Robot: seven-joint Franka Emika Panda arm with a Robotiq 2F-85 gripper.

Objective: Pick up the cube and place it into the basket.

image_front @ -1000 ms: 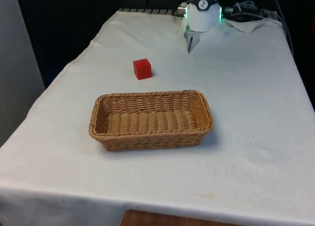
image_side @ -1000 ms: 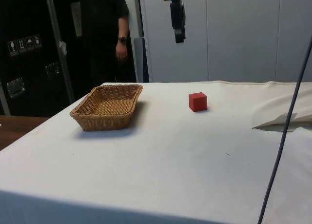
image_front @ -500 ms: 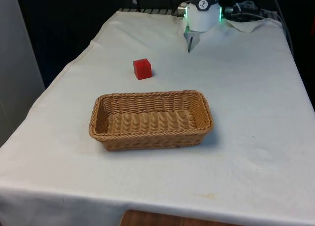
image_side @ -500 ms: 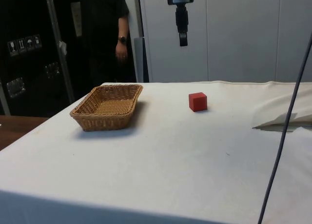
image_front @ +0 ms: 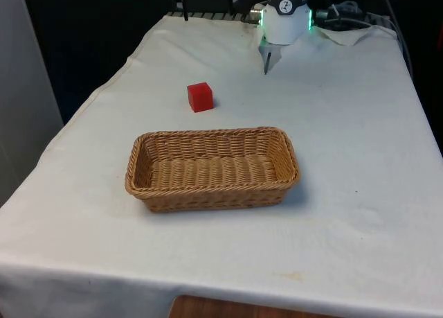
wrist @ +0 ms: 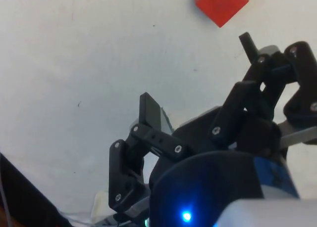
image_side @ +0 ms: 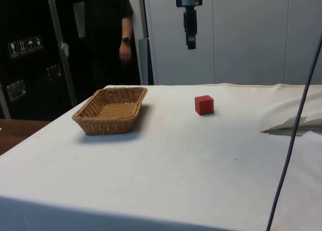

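Observation:
A red cube [image_front: 200, 97] [image_side: 204, 104] rests on the white cloth, a little beyond the wicker basket [image_front: 214, 197] [image_side: 103, 126], whose inside holds nothing. My gripper [image_front: 266, 63] [image_side: 190, 40] hangs high above the table, near its far end, in the front view roughly in line with the cube and well above it. In the wrist view the gripper [wrist: 198, 76] is open, its two black fingers [wrist: 150, 111] spread with nothing between them, and the cube [wrist: 220, 4] lies on the cloth beyond them.
A person [image_side: 115, 34] stands past the table behind the basket. A rumpled fold of cloth [image_side: 292, 123] and a dark cable [image_side: 297, 115] lie at the robot's end. Cables [image_front: 346, 20] are piled beside the robot's base.
In the side view the gripper has drifted a little towards the spot above the cube. Cube and basket have not moved.

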